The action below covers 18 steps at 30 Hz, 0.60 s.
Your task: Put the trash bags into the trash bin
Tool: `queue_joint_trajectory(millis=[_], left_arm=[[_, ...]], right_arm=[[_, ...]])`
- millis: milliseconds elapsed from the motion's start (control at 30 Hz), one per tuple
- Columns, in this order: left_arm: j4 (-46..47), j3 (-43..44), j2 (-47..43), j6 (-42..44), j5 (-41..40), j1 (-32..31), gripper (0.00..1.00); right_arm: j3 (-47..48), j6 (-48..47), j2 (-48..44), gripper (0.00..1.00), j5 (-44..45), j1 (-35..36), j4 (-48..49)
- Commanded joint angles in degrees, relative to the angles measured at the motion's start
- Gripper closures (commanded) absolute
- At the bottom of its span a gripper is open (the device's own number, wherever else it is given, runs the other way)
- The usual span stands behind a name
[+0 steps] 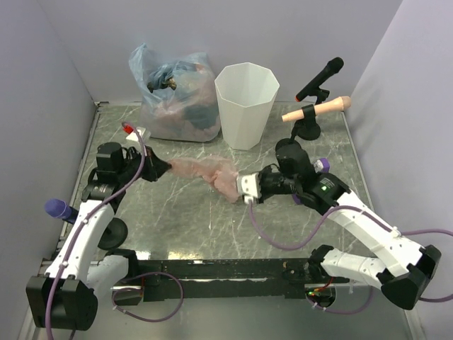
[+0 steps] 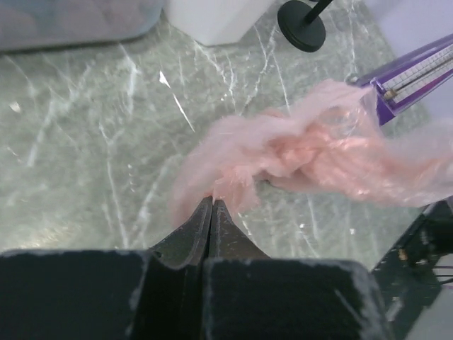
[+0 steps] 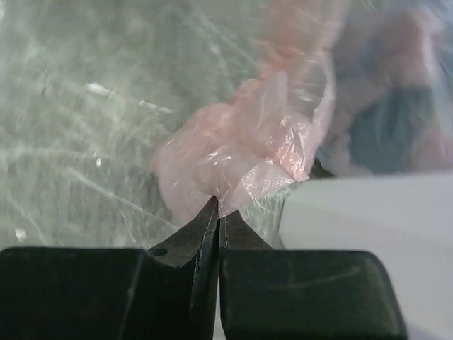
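Note:
A crumpled pink trash bag (image 1: 212,175) hangs stretched between both grippers above the marble table (image 1: 184,219). My left gripper (image 1: 165,168) is shut on its left end; in the left wrist view the closed tips (image 2: 212,202) pinch the pink film (image 2: 304,152). My right gripper (image 1: 242,188) is shut on the right end, its tips (image 3: 218,205) pressed on a fold of the bag (image 3: 262,134). The white faceted trash bin (image 1: 246,106) stands upright behind the bag, open at the top; its wall (image 3: 368,227) fills the lower right of the right wrist view.
A stuffed clear-bluish bag (image 1: 173,92) sits at the back, left of the bin. A black microphone stand (image 1: 311,106) with a tan handle stands at the back right, its base (image 2: 302,28) near the bin. Purple walls enclose the table on three sides.

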Motion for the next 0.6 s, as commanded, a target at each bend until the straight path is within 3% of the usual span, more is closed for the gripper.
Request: queue_joint_trajectory(millis=[0, 100, 167, 233, 267, 333, 433, 567], left_arm=[[3.81, 0.9, 0.41, -10.56, -1.43, 0.53, 0.99], [3.11, 3.53, 1.02, -11.8, -4.35, 3.16, 0.99], [0.92, 8.08, 2.68, -11.63, -4.18, 4.4, 0.99], [-0.06, 11.0, 3.3, -11.28, -4.88, 6.42, 0.99], [0.03, 11.88, 2.96, -11.1, -5.4, 6.77, 0.99], [0.9, 13.2, 1.73, -12.06, -7.07, 7.13, 0.99], [1.0, 14.96, 0.59, -13.99, -6.12, 7.39, 1.0], [0.29, 14.62, -0.91, -15.14, -5.41, 7.48, 0.99]], right_arm=[[1.07, -27.88, 1.32, 0.96, -9.83, 0.21, -6.19], [4.31, -41.53, 3.69, 0.93, -16.34, -5.92, -10.7], [8.18, -41.57, 6.41, 0.83, -16.97, -7.79, -11.06], [9.17, -30.02, 7.3, 0.55, -14.96, -7.97, -2.6], [8.47, -17.7, 7.22, 0.49, -12.51, -7.88, 4.08], [7.32, -1.74, 7.31, 0.36, -6.19, -7.45, 13.94], [10.55, 22.25, 8.79, 0.09, 4.36, -6.65, 17.95], [22.58, 49.34, 17.04, 0.11, 8.78, -7.09, 6.73]])
